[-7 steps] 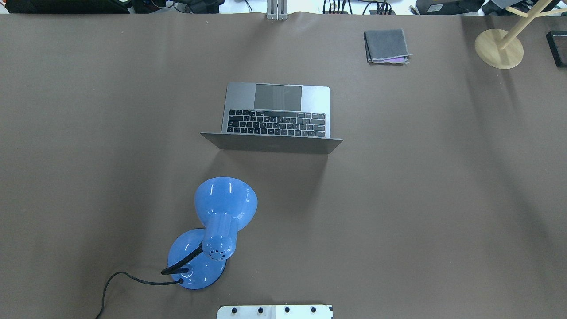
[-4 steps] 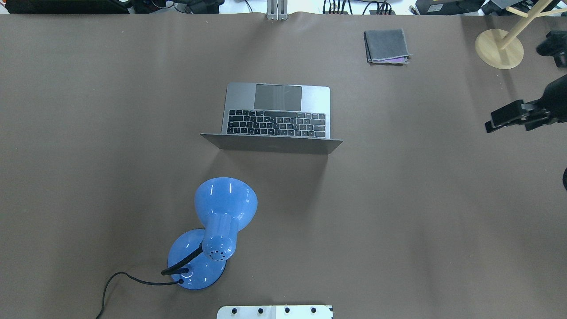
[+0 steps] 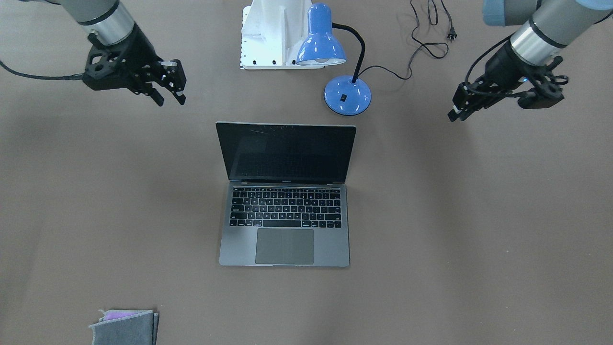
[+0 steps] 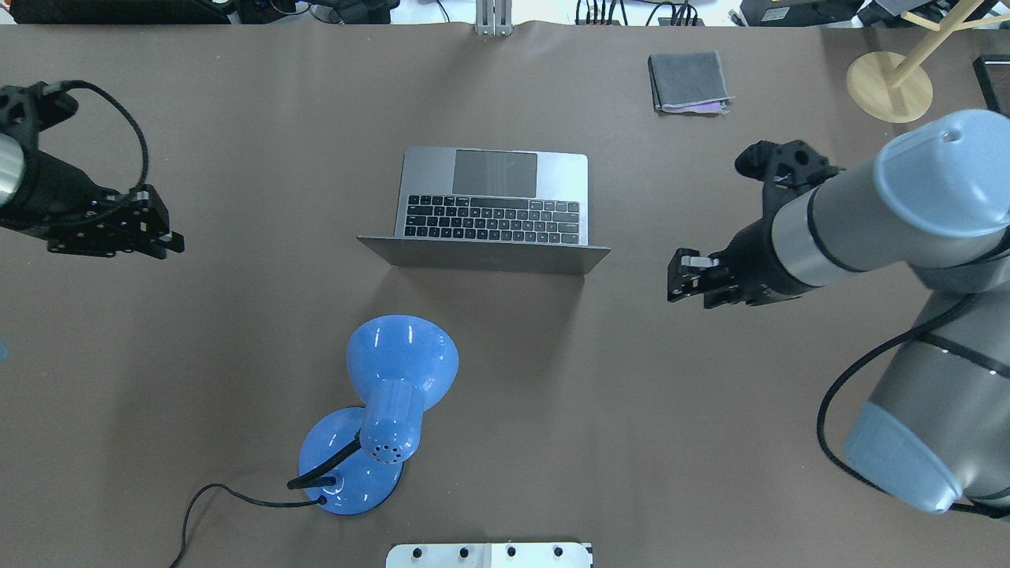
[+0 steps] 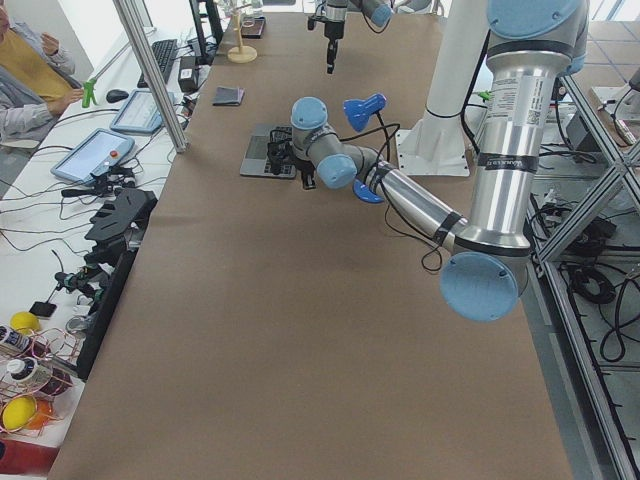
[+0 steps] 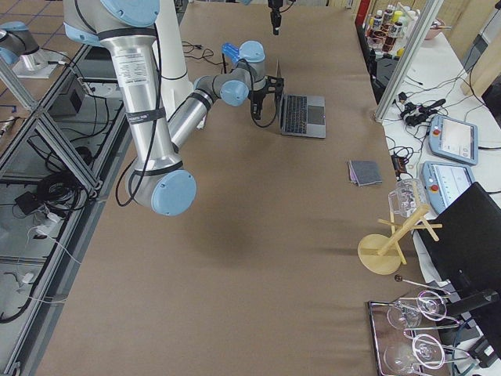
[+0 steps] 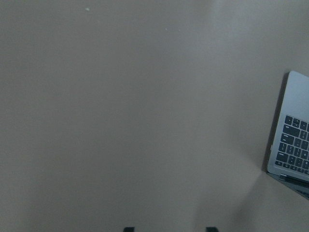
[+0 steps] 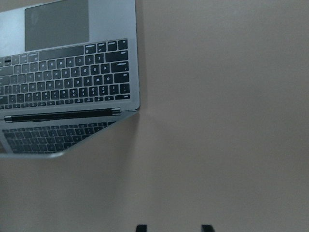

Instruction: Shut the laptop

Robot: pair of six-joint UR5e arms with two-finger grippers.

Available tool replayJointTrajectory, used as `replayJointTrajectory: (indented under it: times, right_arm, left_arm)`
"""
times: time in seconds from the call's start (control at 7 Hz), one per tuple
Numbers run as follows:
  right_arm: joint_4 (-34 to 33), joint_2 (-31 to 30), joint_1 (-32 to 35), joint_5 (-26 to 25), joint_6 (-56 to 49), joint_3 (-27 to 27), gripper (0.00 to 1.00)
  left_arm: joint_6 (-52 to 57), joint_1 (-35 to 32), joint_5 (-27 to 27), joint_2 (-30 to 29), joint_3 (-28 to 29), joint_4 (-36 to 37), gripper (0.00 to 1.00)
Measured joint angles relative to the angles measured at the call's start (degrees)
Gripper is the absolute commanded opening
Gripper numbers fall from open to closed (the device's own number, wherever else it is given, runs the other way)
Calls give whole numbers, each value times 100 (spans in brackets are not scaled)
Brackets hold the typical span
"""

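Note:
The laptop [image 4: 493,197] stands open in the middle of the table, lid upright, black screen [image 3: 286,152] facing away from the robot. My left gripper [image 4: 173,241] hovers open and empty far to the laptop's left; its wrist view [image 7: 169,229] shows the laptop's corner [image 7: 292,140]. My right gripper [image 4: 677,282] hovers open and empty to the right of the lid's edge, apart from it; its wrist view [image 8: 174,227] shows the keyboard [image 8: 72,63]. In the front view the left gripper [image 3: 454,114] is on the right, the right gripper [image 3: 170,98] on the left.
A blue desk lamp [image 4: 394,394] with a black cord [image 4: 197,505] stands between the robot base [image 4: 489,554] and the laptop's lid. A folded grey cloth [image 4: 688,81] and a wooden stand [image 4: 888,87] sit at the far right.
Both arms have come into the overhead view. The right gripper moved from the right edge leftward toward the laptop. The left arm came in from the left. The laptop has not moved.

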Motion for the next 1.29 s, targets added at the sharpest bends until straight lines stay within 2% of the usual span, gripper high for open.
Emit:
replayJointTrajectory:
  times: [0.43,0.57,0.86,1.29]
  right_arm:
    - [-2,431,-552,-360,167,-225,0]
    - [-3,579,-587,-423,174,-361,0]
    - [3,798,-608,-607,172,-546,0]
    - [10,1020,-608,-741,169,-756,0]
  left_arm:
    - [-636,1011,486,-640,12,119,0]
    - [-706,1222,678,-1026,38,545,0]
    - [-733,1391,1007,-1806,279,1290,0]
    - [-753,1636,1516,-2159,557,1417,0]
